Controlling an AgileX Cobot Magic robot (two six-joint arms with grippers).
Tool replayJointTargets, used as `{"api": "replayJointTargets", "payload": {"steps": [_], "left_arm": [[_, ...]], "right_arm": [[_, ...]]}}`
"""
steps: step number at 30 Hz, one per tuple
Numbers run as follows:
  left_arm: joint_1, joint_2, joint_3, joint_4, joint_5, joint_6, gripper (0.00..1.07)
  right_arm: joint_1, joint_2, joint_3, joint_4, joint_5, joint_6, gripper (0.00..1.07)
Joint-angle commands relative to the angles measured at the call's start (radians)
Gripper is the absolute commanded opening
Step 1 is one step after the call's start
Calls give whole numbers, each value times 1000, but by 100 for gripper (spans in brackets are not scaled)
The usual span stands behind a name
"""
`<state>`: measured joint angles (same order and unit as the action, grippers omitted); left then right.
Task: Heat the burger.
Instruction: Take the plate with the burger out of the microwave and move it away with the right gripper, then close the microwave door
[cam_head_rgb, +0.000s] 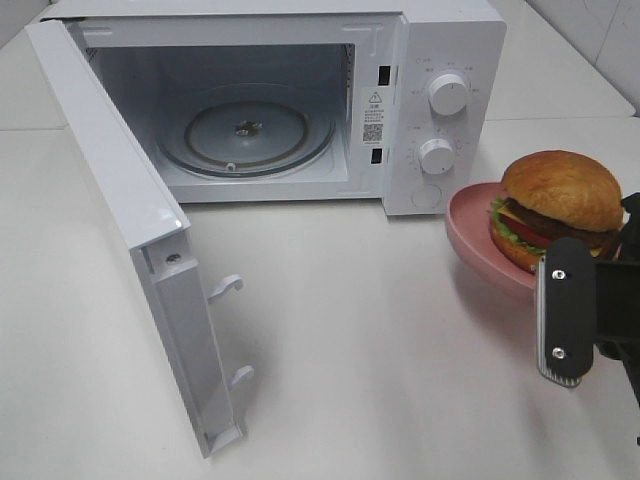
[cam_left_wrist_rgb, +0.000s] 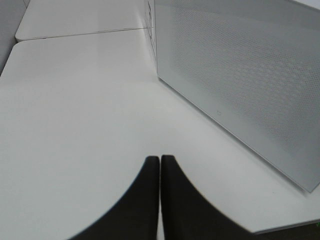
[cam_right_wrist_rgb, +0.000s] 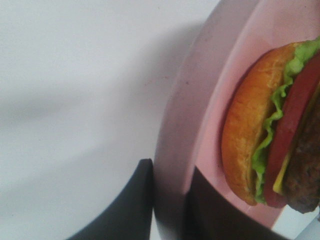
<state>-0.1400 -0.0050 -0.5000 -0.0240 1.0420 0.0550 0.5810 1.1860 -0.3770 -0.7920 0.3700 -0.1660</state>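
White table (cam_head_rgb: 350, 330); glossy layered burger (cam_head_rgb: 560, 205) on pink plate (cam_head_rgb: 475, 225); right jaws clamp rim, left clenched.

Burger (cam_head_rgb: 560, 205), glossy golden bun, lettuce, tomato, cheese, patty, upright on plate

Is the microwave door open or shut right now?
Open. The microwave door swings wide to the left, exposing the glass turntable inside.
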Motion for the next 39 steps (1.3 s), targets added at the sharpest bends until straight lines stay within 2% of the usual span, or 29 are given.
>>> {"api": "replayJointTargets", "payload": {"steps": [1, 5, 9, 15, 19, 28, 31, 33, 36, 37, 38, 39], "left_arm": [[-4, -6, 3, -7, -11, 0, 0], [-4, -6, 3, -7, -11, 0, 0], [-4, -6, 3, -7, -11, 0, 0], [-4, -6, 3, -7, -11, 0, 0], [-4, -6, 3, -7, -11, 0, 0], [-4, -6, 3, -7, -11, 0, 0], [-4, -6, 3, -7, -11, 0, 0], [-4, -6, 3, -7, -11, 0, 0], [-4, -6, 3, -7, -11, 0, 0], [-4, -6, 3, -7, -11, 0, 0], [-4, -6, 3, -7, -11, 0, 0], [-4, -6, 3, -7, -11, 0, 0]], "right_arm": [[-31, -10, -7, -47, -25, 16, 0], [-109, 40, -7, -55, -59, 16, 0], [-136, 98, -12, -79, -89, 23, 0], [-183, 245, -80, -114, -89, 99, 0], [-249, 357, -147, -114, -87, 156, 0], [-265, 449, -171, -114, -100, 179, 2], [-265, 454, -171, -114, -103, 205, 7], [-265, 452, -171, -113, -118, 239, 20], [-264, 452, -171, -113, -119, 250, 25], [-264, 452, -171, -110, -119, 256, 37], [-264, 452, -171, -109, -119, 256, 42], [-264, 452, -171, -109, -119, 256, 42]]}}
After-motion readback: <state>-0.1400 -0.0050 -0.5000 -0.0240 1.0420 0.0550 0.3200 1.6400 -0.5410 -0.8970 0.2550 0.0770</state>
